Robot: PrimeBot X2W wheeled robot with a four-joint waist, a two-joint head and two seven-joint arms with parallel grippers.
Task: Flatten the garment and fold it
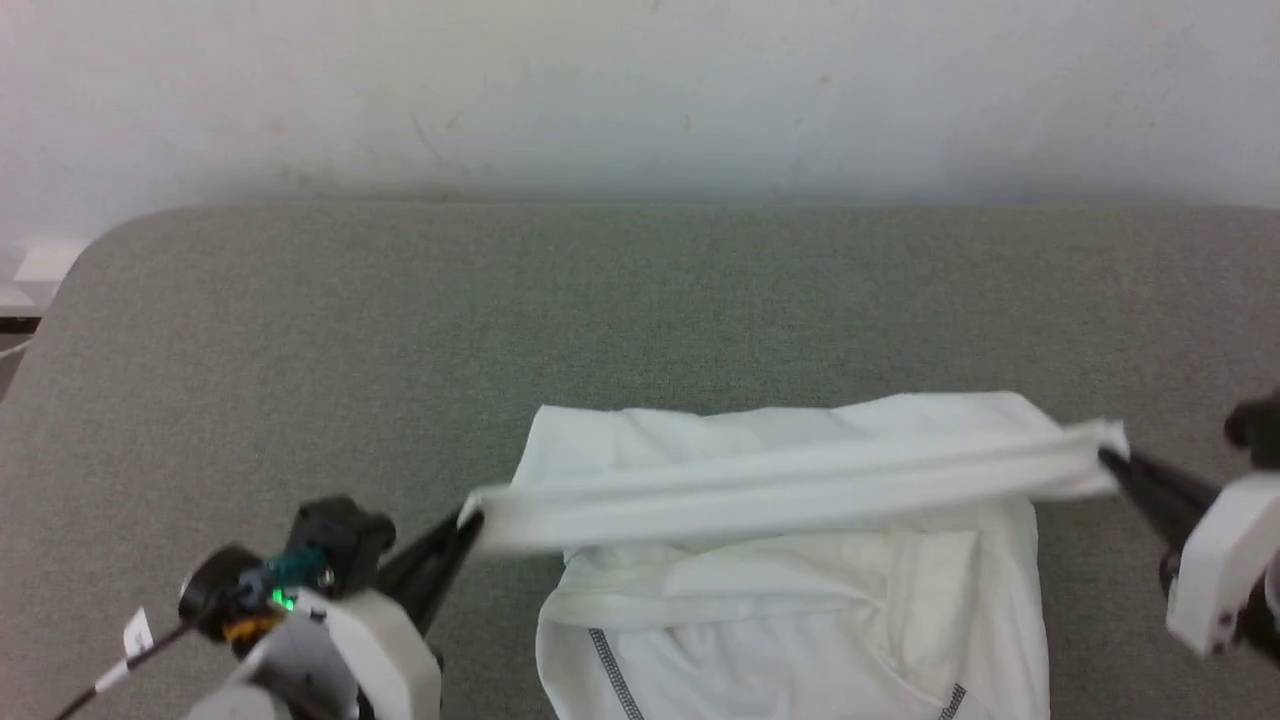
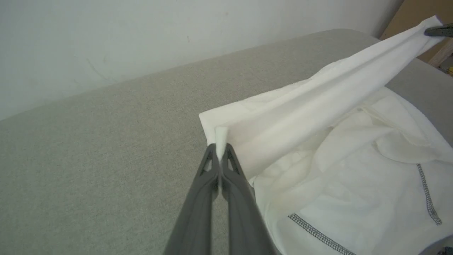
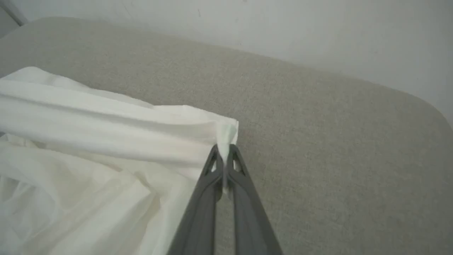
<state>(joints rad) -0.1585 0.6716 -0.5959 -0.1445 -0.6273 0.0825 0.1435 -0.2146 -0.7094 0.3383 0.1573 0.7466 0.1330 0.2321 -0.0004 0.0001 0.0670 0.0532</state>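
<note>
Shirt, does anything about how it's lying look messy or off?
Yes. The garment isn't flat: one edge is pulled taut between the left gripper and right gripper, but the layers beneath lie bunched and creased.

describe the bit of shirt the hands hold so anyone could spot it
On the grey table lies a white garment. Across it runs a band pinched between the left hand and right hand; unlike the rumpled rest, it is lifted and taut.
</note>
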